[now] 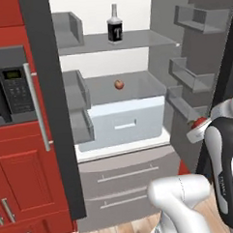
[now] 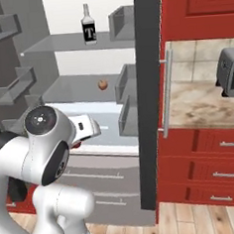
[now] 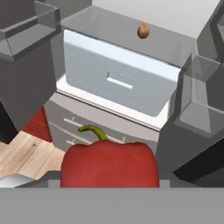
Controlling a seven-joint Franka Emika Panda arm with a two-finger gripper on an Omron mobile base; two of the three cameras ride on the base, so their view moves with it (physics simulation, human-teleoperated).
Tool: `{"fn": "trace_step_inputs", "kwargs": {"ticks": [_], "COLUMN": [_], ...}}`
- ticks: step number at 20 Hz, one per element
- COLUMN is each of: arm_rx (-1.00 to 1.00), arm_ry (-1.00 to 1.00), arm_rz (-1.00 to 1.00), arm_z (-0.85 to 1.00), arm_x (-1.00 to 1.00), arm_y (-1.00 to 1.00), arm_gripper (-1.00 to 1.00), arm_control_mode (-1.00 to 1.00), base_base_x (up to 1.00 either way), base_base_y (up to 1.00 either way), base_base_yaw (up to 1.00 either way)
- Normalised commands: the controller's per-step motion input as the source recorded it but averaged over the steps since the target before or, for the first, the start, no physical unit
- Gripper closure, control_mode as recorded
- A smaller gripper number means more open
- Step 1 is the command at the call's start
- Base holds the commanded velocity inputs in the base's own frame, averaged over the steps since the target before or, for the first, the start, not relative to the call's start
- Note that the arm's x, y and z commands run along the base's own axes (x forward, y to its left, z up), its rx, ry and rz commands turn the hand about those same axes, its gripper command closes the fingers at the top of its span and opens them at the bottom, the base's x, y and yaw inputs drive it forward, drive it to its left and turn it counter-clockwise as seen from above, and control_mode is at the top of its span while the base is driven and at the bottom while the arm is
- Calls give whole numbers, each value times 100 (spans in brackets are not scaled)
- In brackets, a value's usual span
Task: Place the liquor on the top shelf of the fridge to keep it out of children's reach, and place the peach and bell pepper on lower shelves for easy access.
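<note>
The fridge (image 1: 53, 117) stands open. The liquor (image 1: 115, 29) (image 2: 88, 28) is upright on the top shelf (image 1: 148, 39). One shelf lower lies the peach (image 1: 118, 84) (image 2: 103, 84) (image 3: 143, 31), on the glass above the drawer. My gripper (image 1: 198, 127) hangs low in front of the fridge's right side, shut on the red bell pepper (image 1: 201, 121) (image 2: 77, 145) (image 3: 109, 165). In the hand view the pepper hides the fingertips and its green stem points up.
A white crisper drawer (image 1: 126, 120) sits under the peach's shelf, with grey freezer drawers (image 1: 126, 173) below it. Door bins (image 1: 190, 17) line the right door. A microwave (image 1: 10, 90) is at the left, and a toaster (image 2: 230, 73) on the counter at the right.
</note>
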Motion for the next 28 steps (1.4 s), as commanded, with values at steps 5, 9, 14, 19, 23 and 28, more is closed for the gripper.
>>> {"fn": "trace_step_inputs", "kwargs": {"ticks": [5,9,14,19,23,28], "arm_rx": [0,0,0,0,0,0], "arm_ry": [0,0,0,0,0,0], "arm_rz": [0,0,0,-1,-1,0], "arm_z": [0,0,0,0,-1,-1], "arm_x": [0,0,0,14,69,72], "arm_y": [0,0,0,0,0,0], "arm_gripper": [100,100,100,100,100,100], "arm_control_mode": [100,100,100,-100,-100,-100], "base_base_x": [59,62,64,54,0,0], "base_base_y": [42,58,54,17,0,0], "base_base_yaw": [-26,-23,-20,-10,0,0]}}
